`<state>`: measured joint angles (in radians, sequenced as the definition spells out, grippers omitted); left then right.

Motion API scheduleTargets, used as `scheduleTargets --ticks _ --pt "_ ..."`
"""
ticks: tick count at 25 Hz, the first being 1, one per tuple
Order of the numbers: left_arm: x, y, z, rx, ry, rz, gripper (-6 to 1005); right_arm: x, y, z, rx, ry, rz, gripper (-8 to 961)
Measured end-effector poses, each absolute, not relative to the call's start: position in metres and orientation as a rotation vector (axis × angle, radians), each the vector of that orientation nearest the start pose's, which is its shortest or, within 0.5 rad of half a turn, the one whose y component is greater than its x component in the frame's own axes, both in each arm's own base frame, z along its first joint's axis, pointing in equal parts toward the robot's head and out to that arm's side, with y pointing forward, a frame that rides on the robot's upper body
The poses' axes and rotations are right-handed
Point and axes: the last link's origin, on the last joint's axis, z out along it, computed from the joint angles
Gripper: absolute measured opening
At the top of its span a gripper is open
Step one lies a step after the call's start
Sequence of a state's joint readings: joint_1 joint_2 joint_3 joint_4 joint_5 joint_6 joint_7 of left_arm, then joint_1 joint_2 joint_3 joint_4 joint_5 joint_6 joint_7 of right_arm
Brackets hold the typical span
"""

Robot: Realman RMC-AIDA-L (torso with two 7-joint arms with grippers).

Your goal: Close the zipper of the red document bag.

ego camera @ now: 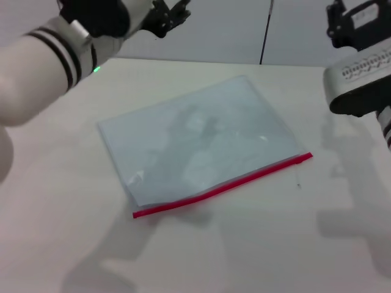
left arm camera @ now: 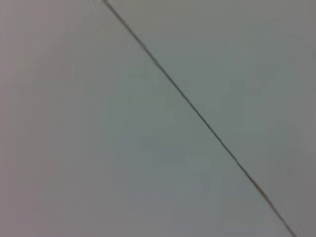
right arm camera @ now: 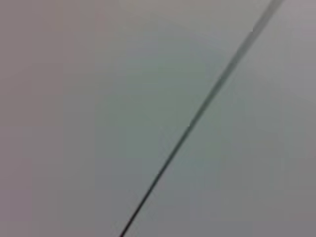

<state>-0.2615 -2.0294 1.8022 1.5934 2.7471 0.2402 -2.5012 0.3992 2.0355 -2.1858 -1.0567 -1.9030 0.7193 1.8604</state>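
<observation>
The red document bag (ego camera: 201,137) lies flat on the pale table, a translucent blue-grey pouch turned at a slant. Its zipper (ego camera: 223,190) is the red strip along the long edge nearest me, running from the lower left up to the right. My left gripper (ego camera: 169,18) hangs high above the table's far left, well clear of the bag, its black fingers spread open and holding nothing. My right gripper (ego camera: 357,21) is raised at the far right, also away from the bag. Neither wrist view shows the bag or any fingers.
The table (ego camera: 256,250) stretches bare in front of the zipper edge and to both sides of the bag. A grey wall with a dark vertical seam (ego camera: 264,33) stands behind the table. Both wrist views show only that wall and seam (left arm camera: 197,113).
</observation>
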Motion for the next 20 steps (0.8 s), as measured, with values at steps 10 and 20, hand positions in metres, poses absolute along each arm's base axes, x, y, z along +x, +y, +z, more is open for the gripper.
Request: scheduleTargets --ticks 10,20 --pt "-0.169 0.378 0.013 -1.817 -0.167 -0.458 742 0.183 0.368 -0.026 -1.518 0.295 0.584 404" --pt "-0.197 0.364 -0.006 -1.713 -0.205 -0.611 742 0.213 0.329 -0.057 -1.580 0.374 0.749 404"
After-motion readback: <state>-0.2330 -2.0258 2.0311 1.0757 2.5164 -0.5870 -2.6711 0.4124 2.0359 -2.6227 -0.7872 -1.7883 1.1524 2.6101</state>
